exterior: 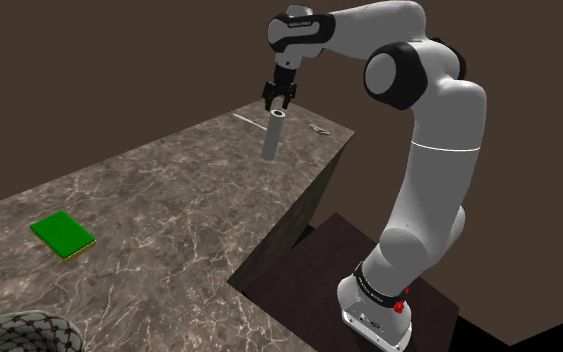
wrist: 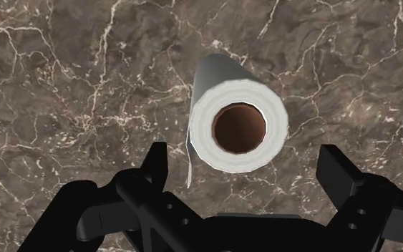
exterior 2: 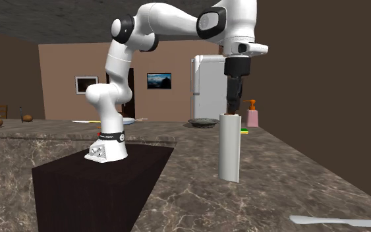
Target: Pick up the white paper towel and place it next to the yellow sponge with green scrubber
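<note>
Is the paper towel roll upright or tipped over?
Upright: the paper towel roll stands on end on the counter; its core faces the gripper.

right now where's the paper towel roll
The paper towel roll stands upright on the marble counter near its far end in the shoulder view, directly under the open jaws.

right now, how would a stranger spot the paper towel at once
Find the dark veined counter and go to its far end in the shoulder view. Beneath the open jaws stands the paper towel roll: the one tall upright white cylinder, unlike the flat green sponge.
</note>
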### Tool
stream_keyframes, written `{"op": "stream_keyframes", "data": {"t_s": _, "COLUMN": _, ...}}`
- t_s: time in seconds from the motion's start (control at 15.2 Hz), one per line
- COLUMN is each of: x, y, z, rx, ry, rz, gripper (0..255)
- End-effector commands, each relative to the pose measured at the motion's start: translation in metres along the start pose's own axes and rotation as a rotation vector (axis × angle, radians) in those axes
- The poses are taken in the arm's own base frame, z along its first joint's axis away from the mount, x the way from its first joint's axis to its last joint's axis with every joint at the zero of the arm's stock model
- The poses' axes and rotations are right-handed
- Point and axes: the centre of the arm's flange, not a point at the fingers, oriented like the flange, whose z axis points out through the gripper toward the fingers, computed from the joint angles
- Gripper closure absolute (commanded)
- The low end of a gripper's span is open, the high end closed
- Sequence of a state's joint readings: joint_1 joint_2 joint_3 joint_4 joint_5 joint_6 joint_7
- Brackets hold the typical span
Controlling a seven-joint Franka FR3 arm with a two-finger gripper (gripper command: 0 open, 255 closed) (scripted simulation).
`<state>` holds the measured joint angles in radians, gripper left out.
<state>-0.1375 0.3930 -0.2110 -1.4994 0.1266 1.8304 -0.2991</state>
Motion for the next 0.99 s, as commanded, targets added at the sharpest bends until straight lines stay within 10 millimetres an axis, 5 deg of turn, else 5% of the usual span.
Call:
{"op": "stream_keyframes", "data": {"t_s": 0.0, "x": 0.005, "y": 0.003, "z": 0.009, "rx": -0.001, "ry": -0.001, "rz": 0.000, "gripper": 0}}
{"op": "stream_keyframes", "data": {"t_s": 0.4, "x": 0.005, "y": 0.003, "z": 0.039, "rx": -0.001, "ry": -0.001, "rz": 0.000, "gripper": 0}}
{"op": "stream_keyframes", "data": {"t_s": 0.86, "x": 0.005, "y": 0.003, "z": 0.039, "rx": -0.001, "ry": -0.001, "rz": 0.000, "gripper": 0}}
{"op": "stream_keyframes", "data": {"t_s": 0.92, "x": 0.005, "y": 0.003, "z": 0.039, "rx": -0.001, "ry": -0.001, "rz": 0.000, "gripper": 255}}
